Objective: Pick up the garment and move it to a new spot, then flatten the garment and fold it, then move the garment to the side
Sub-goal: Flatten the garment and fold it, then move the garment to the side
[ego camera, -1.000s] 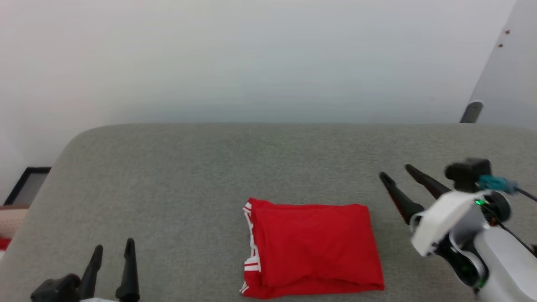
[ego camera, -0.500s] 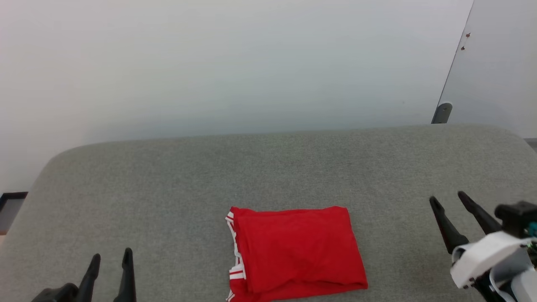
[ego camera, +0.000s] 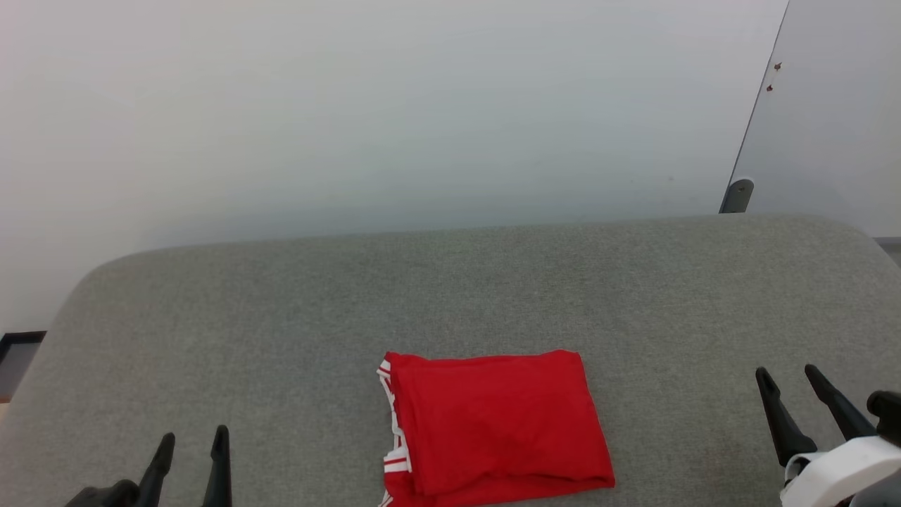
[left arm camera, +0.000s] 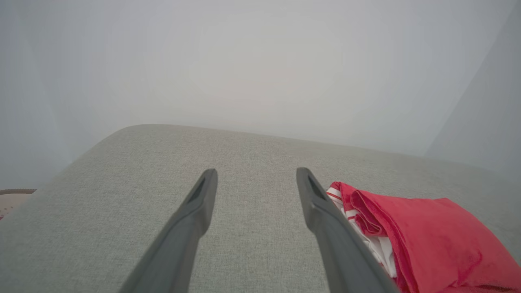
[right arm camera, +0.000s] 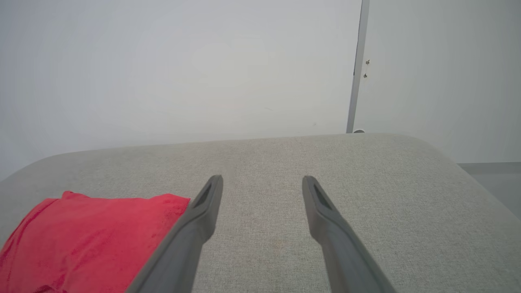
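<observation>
Both hands stand wide open and hold nothing. In the head view the left hand [ego camera: 195, 435] sits at the lower left, its two dark fingers pointing up and away over the grey cushioned surface [ego camera: 450, 296]. The right hand [ego camera: 786, 372] sits at the lower right corner, fingers angled up and slightly leftward, with part of its white wrist casing at the picture's edge. Neither hand touches the cloth.

The garment [ego camera: 493, 422] lies folded into a compact red rectangle near the front edge of the surface, between the two hands and well apart from each. Its white and striped trim shows along its left edge. The left wrist view has the garment [left arm camera: 439, 236] just to the right of the left hand's [left arm camera: 256, 173] right finger, folds and white trim facing the camera. The right wrist view has it [right arm camera: 93, 232] low on the left, partly behind the right hand's [right arm camera: 262, 180] left finger.

A second ago the right hand was raised with its fingertips just beside the garment's far right corner, and much of its wrist was in view. Now it is drawn back toward the robot and out to the right. The head camera has also turned a little. The left hand and the garment's fold look unchanged.
</observation>
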